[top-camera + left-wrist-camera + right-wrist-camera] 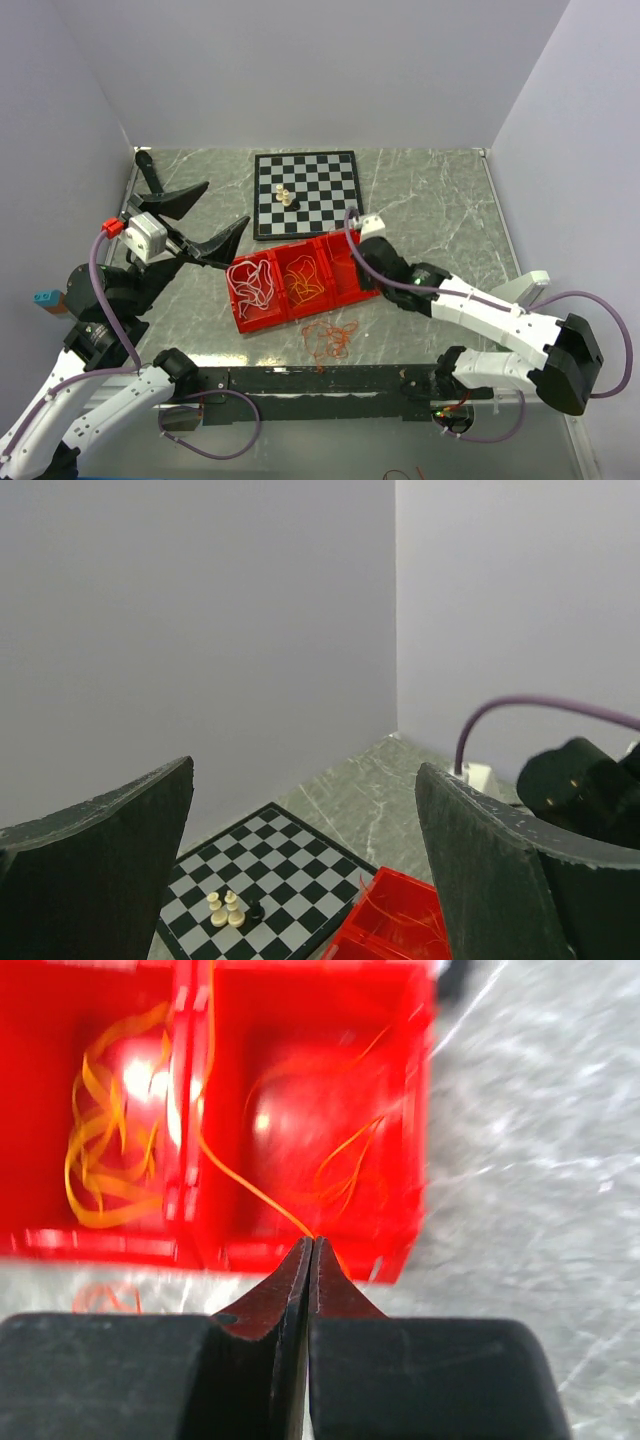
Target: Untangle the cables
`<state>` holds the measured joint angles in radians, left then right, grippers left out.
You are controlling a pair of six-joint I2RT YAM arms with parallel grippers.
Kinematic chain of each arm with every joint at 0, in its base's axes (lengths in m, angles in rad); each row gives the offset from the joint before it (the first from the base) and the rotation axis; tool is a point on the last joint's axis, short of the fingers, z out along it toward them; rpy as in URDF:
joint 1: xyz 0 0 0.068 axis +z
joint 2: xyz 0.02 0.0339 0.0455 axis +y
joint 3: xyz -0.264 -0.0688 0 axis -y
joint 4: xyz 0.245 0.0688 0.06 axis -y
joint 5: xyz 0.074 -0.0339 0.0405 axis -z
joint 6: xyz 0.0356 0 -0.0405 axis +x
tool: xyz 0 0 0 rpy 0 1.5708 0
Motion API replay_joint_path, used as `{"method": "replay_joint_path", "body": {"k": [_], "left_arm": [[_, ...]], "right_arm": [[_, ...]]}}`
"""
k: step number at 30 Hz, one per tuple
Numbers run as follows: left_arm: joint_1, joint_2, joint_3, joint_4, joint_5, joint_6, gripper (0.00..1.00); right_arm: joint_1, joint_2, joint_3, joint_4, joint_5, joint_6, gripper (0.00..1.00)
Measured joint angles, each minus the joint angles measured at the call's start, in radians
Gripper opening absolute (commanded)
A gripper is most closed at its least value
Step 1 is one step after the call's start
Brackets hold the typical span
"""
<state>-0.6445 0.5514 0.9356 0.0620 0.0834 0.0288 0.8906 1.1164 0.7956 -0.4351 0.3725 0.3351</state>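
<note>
A red tray [241, 322] with three compartments lies at the centre of the top view, on the marbled table [430, 200]. Its left compartment holds a heap of white cables [255, 285], and the middle one holds yellow-orange cables [303, 280]. The right compartment is partly covered by the right gripper [312, 1248] in that view. The right wrist view shows a few thin orange loops [345, 1172] on that compartment's floor. A loose tangle of red-orange cables [330, 340] lies on the table just below the tray, outside it. In the lower middle of the right wrist view the right gripper's fingers are pressed together, and a single yellow-orange strand [250, 1192] runs straight into their tips, pinched there at the tray's near wall. From the tips it rises toward the upper left, over the divider beside the middle heap. The left gripper [226, 204] hangs at the left of the top view with its fingers spread wide, well apart from all the cables. At the upper centre sits a chessboard [320, 190] with a few chess pieces [283, 196].
</note>
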Motion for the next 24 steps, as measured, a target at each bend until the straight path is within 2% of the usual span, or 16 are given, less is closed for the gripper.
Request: {"method": "replay_joint_path", "body": {"k": [6,11,20,24], "left_arm": [[0.0,0.0,0.0,0.0,0.002,0.0,0.97],[0.0,0.0,0.0,0.0,0.003,0.0,0.97],[0.0,0.0,0.0,0.001,0.007,0.0,0.96],[0.0,0.0,0.0,0.001,0.008,0.0,0.97]], "right_arm": [[-0.056,0.12,0.138,-0.077,0.037,0.009,0.0],[-0.055,0.198,0.138,-0.153,0.017,0.013,0.0],[-0.055,0.206,0.122,-0.217,-0.013,0.019,0.0],[-0.055,0.299,0.182,-0.243,-0.014,0.005,0.0]]}}
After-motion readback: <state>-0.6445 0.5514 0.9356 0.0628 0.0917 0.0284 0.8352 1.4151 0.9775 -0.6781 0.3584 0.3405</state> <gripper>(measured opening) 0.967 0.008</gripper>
